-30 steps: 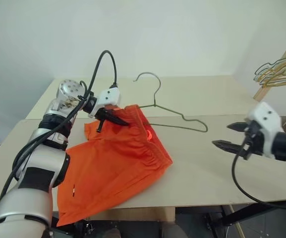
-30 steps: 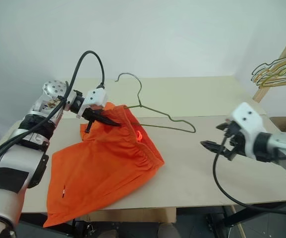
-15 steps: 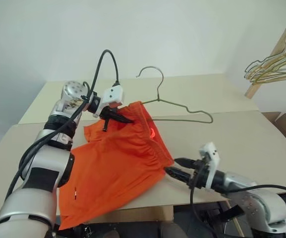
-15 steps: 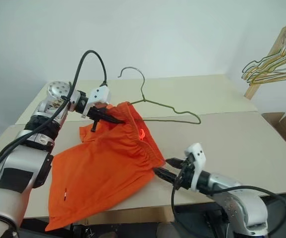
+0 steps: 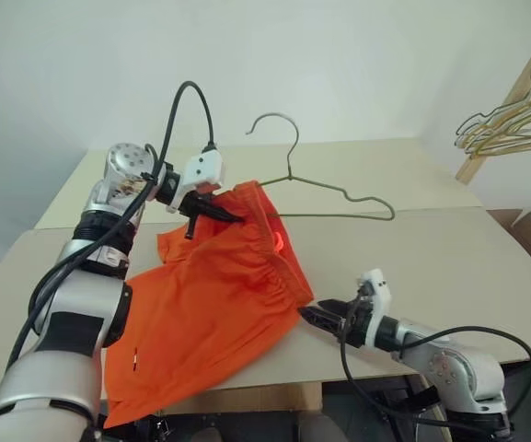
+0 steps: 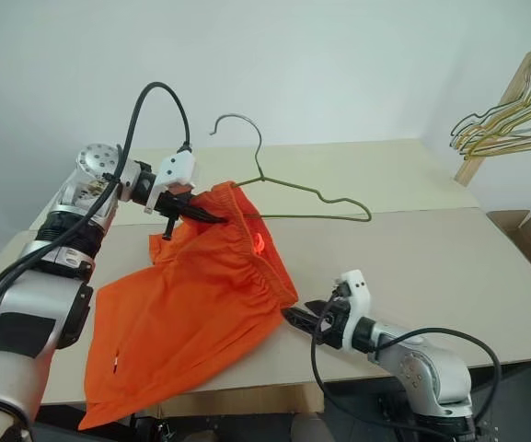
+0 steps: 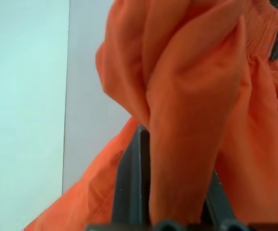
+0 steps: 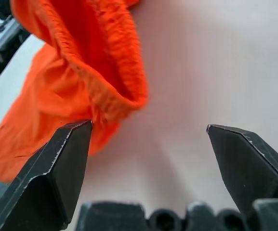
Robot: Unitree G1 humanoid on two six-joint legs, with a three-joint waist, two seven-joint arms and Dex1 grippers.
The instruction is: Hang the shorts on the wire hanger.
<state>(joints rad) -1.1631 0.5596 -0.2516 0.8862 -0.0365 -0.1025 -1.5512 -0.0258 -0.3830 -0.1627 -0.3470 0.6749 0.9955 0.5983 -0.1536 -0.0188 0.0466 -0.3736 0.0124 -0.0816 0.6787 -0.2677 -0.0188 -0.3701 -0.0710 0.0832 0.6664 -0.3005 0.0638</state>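
My left gripper (image 5: 217, 214) is clamped on the top edge of the shorts (image 5: 210, 304), lifting that corner while the rest sprawls over the table (image 5: 449, 258) and droops off the near edge. The wire hanger (image 5: 325, 189) sits just behind the raised corner. My right gripper (image 5: 313, 316) is spread wide, low at the waistband's near end, gripping nothing.
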